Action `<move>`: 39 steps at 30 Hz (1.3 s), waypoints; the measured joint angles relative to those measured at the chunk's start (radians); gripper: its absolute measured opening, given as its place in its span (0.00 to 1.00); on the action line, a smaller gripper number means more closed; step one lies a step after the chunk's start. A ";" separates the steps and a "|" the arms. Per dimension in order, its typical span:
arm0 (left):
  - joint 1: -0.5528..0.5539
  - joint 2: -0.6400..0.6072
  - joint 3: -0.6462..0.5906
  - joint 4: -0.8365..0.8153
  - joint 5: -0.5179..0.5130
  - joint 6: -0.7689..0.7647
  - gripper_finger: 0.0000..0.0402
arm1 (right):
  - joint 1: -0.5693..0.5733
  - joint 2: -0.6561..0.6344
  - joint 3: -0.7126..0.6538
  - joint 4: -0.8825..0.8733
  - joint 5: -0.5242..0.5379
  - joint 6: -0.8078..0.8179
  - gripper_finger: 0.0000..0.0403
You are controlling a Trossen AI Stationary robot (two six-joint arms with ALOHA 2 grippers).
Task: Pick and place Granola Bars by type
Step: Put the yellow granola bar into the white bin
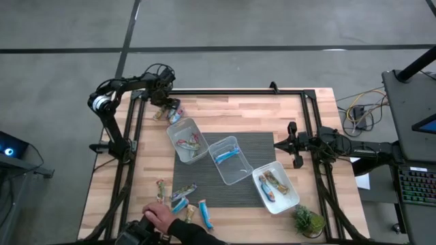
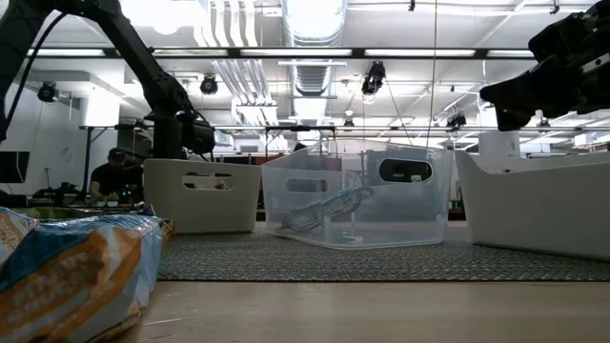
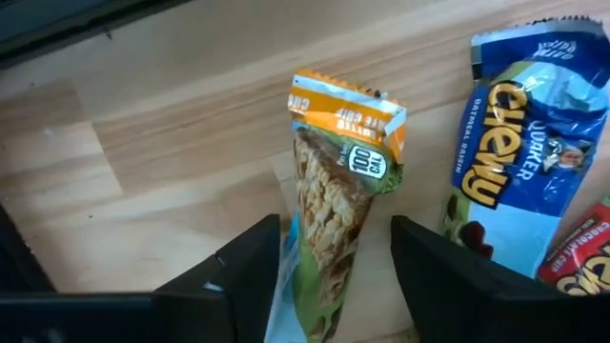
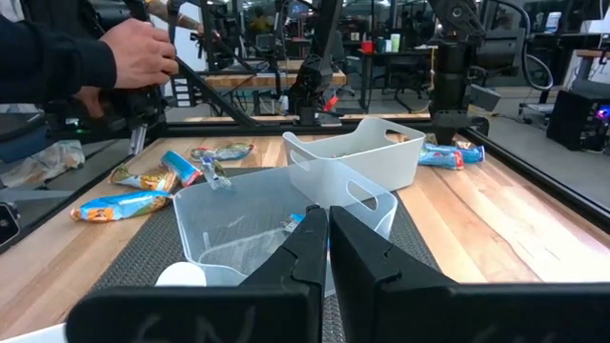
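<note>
The left gripper point(image 3: 334, 276) has its jaws apart, one on each side of a tan and orange bar point(image 3: 341, 191) lying flat on the wood surface point(image 3: 172, 143) at the far left corner, with a blue bar point(image 3: 519, 152) just beside it. To do this pick well, I judge the jaws should drop squarely over the narrow middle of the tan bar and close across its width, keeping clear of the blue wrapper so only one bar lifts. The nearest tub point(image 1: 187, 141) already holds bars of mixed print; the middle tub point(image 1: 230, 159) holds a blue one, and the right tub point(image 1: 275, 187) holds several more. The right gripper point(image 4: 327, 250) waits at the right edge of the mat point(image 1: 262, 146), jaws together. More loose bars point(image 1: 178, 197) lie at the near left, where a person's hand point(image 1: 161, 218) reaches in.
</note>
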 joint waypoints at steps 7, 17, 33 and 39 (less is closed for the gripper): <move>0.000 0.000 0.000 -0.008 0.019 -0.001 0.30 | 0.000 0.000 0.000 0.000 0.000 0.000 0.02; 0.000 0.000 0.001 -0.012 0.024 -0.003 0.14 | 0.000 0.000 0.000 0.000 0.000 0.000 0.02; 0.000 -0.002 0.101 -0.110 0.011 0.003 0.12 | 0.000 0.000 0.000 0.000 0.000 0.000 0.02; -0.001 -0.003 0.160 -0.147 0.006 0.012 0.12 | 0.000 0.000 0.000 0.000 0.000 0.000 0.02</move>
